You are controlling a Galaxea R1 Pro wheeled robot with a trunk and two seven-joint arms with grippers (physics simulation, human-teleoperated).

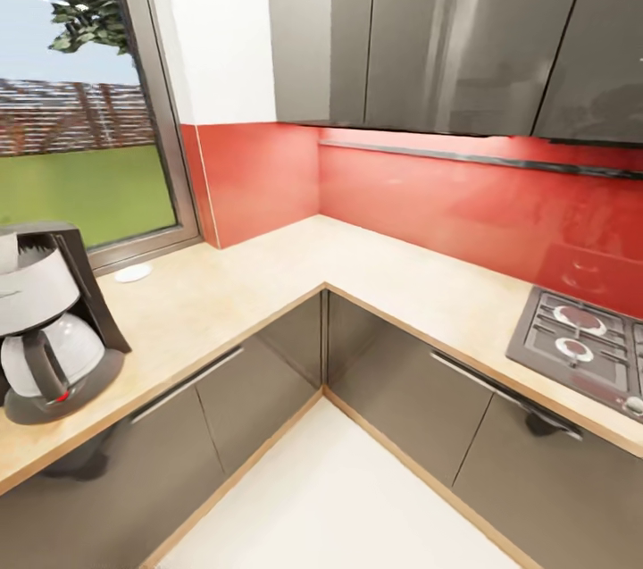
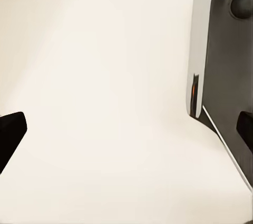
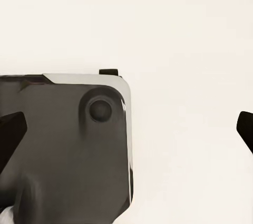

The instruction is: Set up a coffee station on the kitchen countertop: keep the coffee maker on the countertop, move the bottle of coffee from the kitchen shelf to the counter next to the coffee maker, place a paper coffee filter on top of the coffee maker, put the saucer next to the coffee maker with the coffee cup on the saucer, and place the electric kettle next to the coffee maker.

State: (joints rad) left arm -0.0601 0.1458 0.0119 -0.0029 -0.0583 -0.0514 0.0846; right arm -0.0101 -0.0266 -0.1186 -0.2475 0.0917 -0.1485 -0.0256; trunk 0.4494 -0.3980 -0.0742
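Corner bench [image 1: 268,283], coffee maker [image 1: 49,328] at 8 o'clock.
Saucer [image 1: 133,272] near the window; left gripper [image 2: 126,134] and right gripper [image 3: 126,129] both released, grasping nothing.

The left gripper [image 2: 126,134] has flat black fingertips [image 2: 10,134]. The right gripper [image 3: 129,132] has the same black, blunt tips [image 3: 10,134]. The base [image 3: 68,145] is a dark grey slab with a rounded silver-white rim and a round knob.
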